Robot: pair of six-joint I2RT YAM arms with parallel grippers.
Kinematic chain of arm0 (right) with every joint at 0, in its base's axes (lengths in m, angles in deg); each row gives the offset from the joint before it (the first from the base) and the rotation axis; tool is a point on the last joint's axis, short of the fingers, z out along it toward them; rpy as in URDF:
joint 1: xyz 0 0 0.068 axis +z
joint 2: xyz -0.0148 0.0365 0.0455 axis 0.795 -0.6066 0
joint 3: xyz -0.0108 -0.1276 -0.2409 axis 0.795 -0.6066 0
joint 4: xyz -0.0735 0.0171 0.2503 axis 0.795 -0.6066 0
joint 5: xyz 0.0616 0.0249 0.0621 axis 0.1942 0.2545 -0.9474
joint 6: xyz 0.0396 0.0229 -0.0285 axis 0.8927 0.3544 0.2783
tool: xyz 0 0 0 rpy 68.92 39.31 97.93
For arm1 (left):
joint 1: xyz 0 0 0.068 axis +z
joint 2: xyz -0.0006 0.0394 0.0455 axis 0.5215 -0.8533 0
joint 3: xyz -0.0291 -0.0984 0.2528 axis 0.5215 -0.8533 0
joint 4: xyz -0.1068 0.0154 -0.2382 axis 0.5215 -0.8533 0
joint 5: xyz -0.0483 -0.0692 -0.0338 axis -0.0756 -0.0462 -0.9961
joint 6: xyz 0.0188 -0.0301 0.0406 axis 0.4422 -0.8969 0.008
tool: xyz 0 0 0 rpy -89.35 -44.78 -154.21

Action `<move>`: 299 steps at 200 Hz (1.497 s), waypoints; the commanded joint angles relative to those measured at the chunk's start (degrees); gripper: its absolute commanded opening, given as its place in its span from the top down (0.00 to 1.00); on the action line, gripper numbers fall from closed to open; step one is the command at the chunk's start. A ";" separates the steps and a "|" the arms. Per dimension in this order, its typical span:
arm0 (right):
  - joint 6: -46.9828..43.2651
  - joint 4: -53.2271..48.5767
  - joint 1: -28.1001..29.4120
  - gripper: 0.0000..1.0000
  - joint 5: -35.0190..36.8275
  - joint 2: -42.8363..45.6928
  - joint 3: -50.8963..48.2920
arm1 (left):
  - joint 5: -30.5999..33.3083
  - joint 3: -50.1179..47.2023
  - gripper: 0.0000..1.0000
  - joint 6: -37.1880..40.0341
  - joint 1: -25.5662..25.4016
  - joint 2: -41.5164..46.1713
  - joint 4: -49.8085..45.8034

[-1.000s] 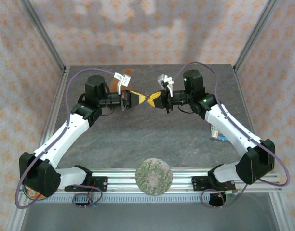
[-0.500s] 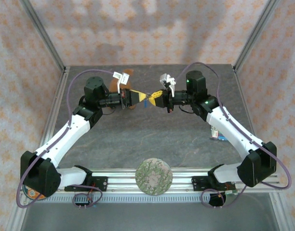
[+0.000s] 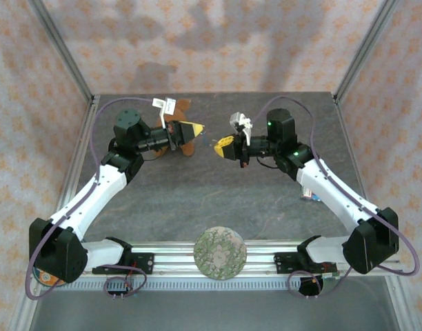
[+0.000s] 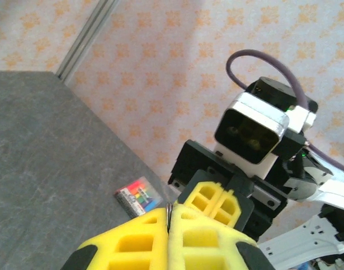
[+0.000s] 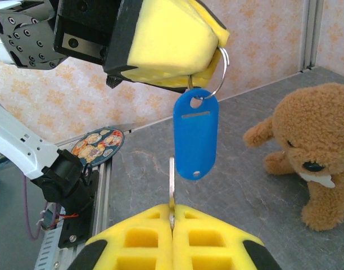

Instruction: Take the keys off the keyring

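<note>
My left gripper (image 3: 194, 129) is shut on the thin metal keyring (image 5: 220, 72), whose edge shows between its yellow pads (image 4: 144, 236). The blue key (image 5: 195, 134) tag hangs from that ring. My right gripper (image 3: 223, 146) is shut on the pale silvery key (image 5: 172, 183), seen edge-on and rising from its yellow pads (image 5: 144, 239). That key's free end stands beside the blue tag, and I see nothing joining it to the ring. Both grippers hang above the table with a short gap between them.
A brown teddy bear (image 5: 315, 146) sits on the grey table (image 3: 211, 193) just behind the left gripper. A multicoloured flat packet (image 4: 139, 197) lies at the right under the right arm. A cartoon coaster (image 5: 97, 145) and a green disc (image 3: 221, 252) lie at the near rail.
The two grippers, close together a second ago, have drawn apart. The left one swung back and left with the ring, and the right one came away holding the silvery key.
</note>
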State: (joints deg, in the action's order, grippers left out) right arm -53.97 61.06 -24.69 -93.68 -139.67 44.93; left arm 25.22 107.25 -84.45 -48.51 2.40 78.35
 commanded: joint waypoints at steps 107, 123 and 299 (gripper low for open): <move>15.42 8.49 -5.10 1.00 24.56 10.34 -16.92 | 27.80 -3.92 1.00 14.47 -8.95 -7.60 -14.85; 16.82 8.93 -5.11 1.00 26.47 11.42 -19.58 | 30.78 -3.58 1.00 13.40 -10.27 -12.04 -13.81; 22.99 9.40 -6.34 1.00 34.03 5.16 -23.59 | 49.87 -2.93 0.58 19.32 -13.46 -5.79 -22.44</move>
State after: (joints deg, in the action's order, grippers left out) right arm -33.49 68.62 -30.39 -61.77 -131.08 19.21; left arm 70.84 106.29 -67.06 -61.72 -9.65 58.22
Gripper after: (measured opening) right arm 0.046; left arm 0.399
